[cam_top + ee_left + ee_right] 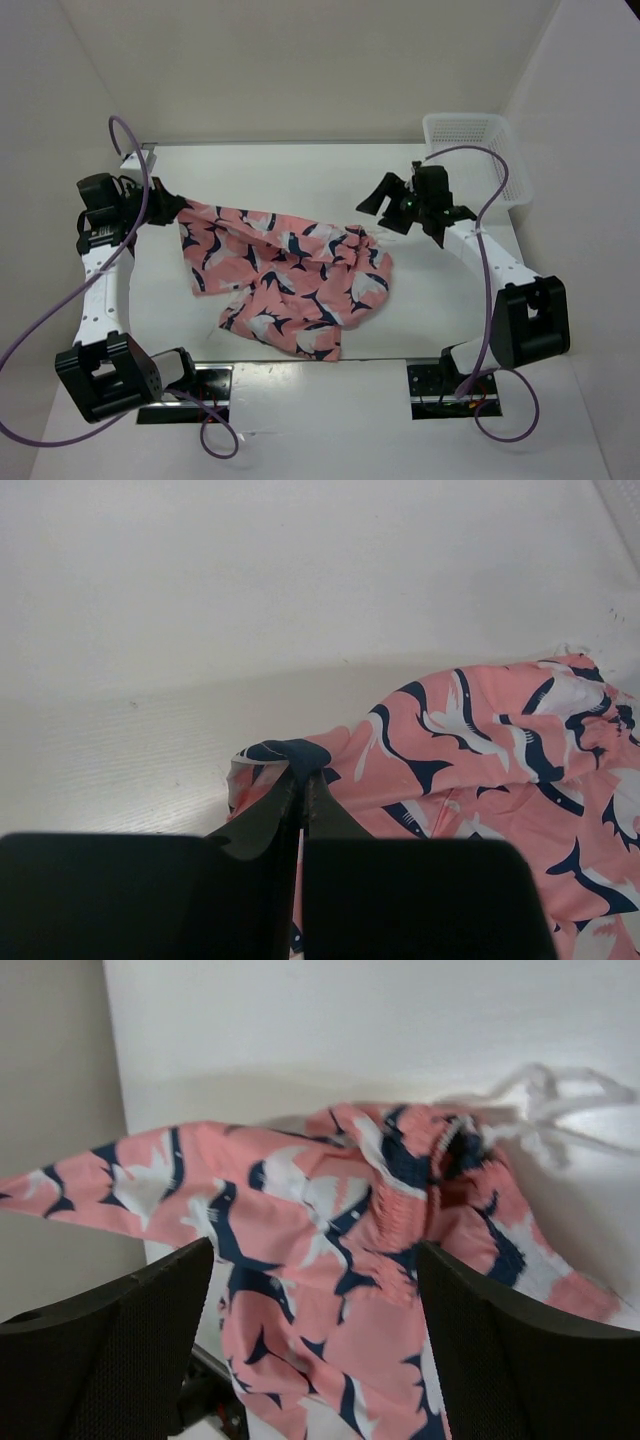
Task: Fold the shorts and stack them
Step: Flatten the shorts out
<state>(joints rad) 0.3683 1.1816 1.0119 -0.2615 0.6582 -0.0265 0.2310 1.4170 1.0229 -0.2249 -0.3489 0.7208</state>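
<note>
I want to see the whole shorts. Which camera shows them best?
The top external view: it shows the shorts whole. The left wrist view shows only one corner; the right wrist view, only a bunched part close up.

Your left arm: stretched forward along the left side | black two-finger left gripper (165, 207) pinched tight on the salmon-pink, navy-and-white printed fabric shorts (480, 750) | your right arm: elbow bent, wrist turned inward | black two-finger right gripper (380, 212) spread wide
</note>
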